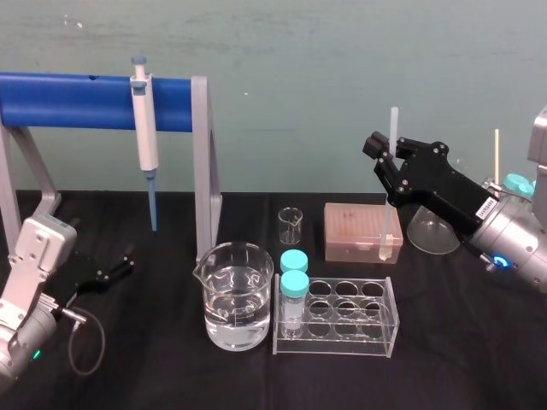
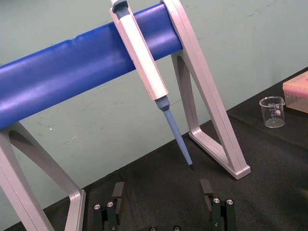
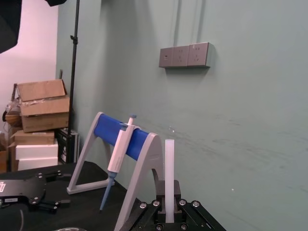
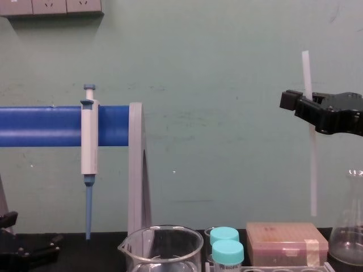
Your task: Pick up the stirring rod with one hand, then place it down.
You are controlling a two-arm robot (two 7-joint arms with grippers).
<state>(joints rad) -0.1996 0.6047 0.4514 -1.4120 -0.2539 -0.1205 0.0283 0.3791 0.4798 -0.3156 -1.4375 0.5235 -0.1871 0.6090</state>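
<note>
**Rod held aloft, set-down comes next**

Nearest, a water beaker (image 1: 224,286) and tube rack (image 1: 376,337) stand on the desk (image 1: 461,342); the left gripper (image 2: 163,191) rests at the near left, jaws apart and empty. Farther back, the right gripper (image 1: 389,166) hangs above the pink box (image 1: 355,226), jaws closed on the stirring rod (image 4: 312,170), which stands upright, its lower end clear of the box. The pick-up looks done; next comes lowering it onto bare desk, away from the beaker, then releasing
</note>
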